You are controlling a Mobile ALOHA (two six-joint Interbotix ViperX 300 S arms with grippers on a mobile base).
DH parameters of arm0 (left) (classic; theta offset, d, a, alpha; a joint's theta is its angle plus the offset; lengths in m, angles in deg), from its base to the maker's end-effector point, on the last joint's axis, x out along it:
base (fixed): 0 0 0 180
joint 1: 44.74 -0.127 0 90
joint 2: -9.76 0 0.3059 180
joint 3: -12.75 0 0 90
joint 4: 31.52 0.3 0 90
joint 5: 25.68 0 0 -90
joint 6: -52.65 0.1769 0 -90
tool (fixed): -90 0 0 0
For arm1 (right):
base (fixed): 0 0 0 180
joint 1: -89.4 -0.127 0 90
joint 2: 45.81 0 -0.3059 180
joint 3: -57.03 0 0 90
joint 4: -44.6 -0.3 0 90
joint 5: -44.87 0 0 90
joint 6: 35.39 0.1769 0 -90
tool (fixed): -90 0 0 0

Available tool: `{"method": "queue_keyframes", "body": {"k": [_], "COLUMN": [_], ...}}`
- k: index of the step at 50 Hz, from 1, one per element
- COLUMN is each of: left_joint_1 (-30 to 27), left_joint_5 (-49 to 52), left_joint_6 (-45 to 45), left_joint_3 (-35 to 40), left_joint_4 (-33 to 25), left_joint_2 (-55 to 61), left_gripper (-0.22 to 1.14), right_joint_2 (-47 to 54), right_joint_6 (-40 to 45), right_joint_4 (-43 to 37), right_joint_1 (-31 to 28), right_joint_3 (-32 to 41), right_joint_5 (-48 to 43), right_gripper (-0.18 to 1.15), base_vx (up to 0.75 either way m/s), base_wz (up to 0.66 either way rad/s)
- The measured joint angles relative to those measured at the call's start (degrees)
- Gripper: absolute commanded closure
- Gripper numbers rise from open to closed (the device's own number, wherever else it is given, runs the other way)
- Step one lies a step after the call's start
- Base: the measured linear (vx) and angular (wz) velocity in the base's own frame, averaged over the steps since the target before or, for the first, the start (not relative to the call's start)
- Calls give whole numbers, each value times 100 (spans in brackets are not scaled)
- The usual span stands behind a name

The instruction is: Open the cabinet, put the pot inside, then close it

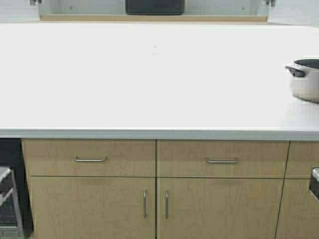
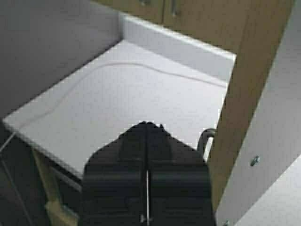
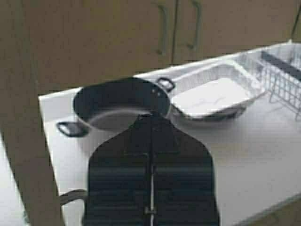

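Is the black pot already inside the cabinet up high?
Yes. The black pot sits on the cabinet floor, and both doors are open. Both grippers are shut, next to the door edges.

The cabinet [image 1: 154, 17] is cut off by the high view's top edge: only its bottom tan edge and a strip of pale interior show. Inside it the pot [image 1: 154, 6] shows only as a dark lower band, its rim out of frame. Right of the cabinet, on the counter [image 1: 149, 79], a silver pot [image 1: 306, 79] is cut by the frame's edge. Neither arm appears in the high view.
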Motion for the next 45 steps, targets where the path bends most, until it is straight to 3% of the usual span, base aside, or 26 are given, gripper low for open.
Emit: {"method": "queue_keyframes", "body": {"k": [28, 36, 45], "left_joint_1": [483, 844, 1749], "left_joint_5": [149, 308, 220], "left_joint_6": [88, 132, 149], "left_joint_3": [1310, 1055, 176], "left_joint_4": [-9, 9, 26], "left_joint_2": [1116, 844, -79], "left_gripper": [87, 87, 87], "right_joint_2": [501, 404, -44], "right_joint_6": [18, 18, -35], "right_joint_4": [-18, -9, 0], "right_joint_1": [-527, -1028, -2153], "right_joint_3": [316, 264, -70], "right_joint_5": [26, 79, 88], "right_gripper": [91, 91, 91], "base_vx": [1, 0, 0], "base_wz": [0, 0, 0]}}
